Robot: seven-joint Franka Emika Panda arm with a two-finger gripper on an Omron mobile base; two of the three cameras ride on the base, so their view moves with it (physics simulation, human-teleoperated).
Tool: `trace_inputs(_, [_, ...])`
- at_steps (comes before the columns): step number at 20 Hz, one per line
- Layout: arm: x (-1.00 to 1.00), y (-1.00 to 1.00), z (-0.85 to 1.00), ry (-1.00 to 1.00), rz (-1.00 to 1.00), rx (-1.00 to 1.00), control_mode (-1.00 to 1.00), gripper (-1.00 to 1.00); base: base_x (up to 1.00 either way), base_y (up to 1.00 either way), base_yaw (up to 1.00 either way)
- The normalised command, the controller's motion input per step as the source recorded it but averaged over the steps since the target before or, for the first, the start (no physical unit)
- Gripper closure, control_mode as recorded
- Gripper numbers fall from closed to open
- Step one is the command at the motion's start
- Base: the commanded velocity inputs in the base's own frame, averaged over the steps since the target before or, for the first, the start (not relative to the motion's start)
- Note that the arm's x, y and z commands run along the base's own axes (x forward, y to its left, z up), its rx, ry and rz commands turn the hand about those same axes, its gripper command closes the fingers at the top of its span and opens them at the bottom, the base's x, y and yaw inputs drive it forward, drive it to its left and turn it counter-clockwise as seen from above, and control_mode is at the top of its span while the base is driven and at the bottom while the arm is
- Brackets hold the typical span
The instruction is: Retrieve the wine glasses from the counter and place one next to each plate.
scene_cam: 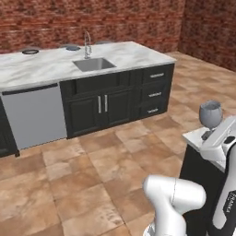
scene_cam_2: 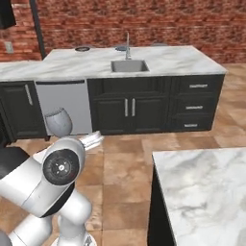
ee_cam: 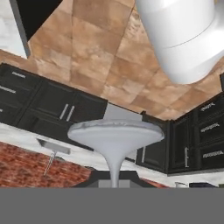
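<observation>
The claw grips 1 wine glass point(ee_cam: 114, 136) by its stem (black cabinets point(ee_cam: 65, 111) behind).

walls: red brick point(scene_cam: 115, 18) | floor: terracotta tile point(scene_cam: 83, 170) | far: black cabinets point(scene_cam_2: 129, 108), marble sink top point(scene_cam: 41, 67), faucet point(scene_cam: 86, 44), grey dishwasher point(scene_cam: 34, 115)

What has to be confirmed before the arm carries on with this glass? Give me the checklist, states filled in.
1. Glass in the gripper: ok, jaws shut on its stem.
2. Glass upright: ok in both base views.
3. Glass intact, bowl empty: ok.
4. Plates in sight on the sink top: ok, two small discs left of the faucet.
5. Floor between here and the sink cabinets free: ok.
6. Second glass located: cannot tell.
</observation>
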Motion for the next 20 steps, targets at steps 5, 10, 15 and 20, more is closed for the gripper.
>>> trace_inputs(5, [0.0,0.0,0.0,0.0,0.0,0.0,1.0,1.0,1.0,0.08,0.19])
trace_inputs(10, [0.0,0.0,0.0,0.0,0.0,0.0,1.0,1.0,1.0,0.14,0.08])
trace_inputs(15, [0.0,0.0,0.0,0.0,0.0,0.0,1.0,1.0,1.0,0.14,-0.09])
trace_inputs(20, [0.0,0.0,0.0,0.0,0.0,0.0,1.0,1.0,1.0,0.55,-0.29])
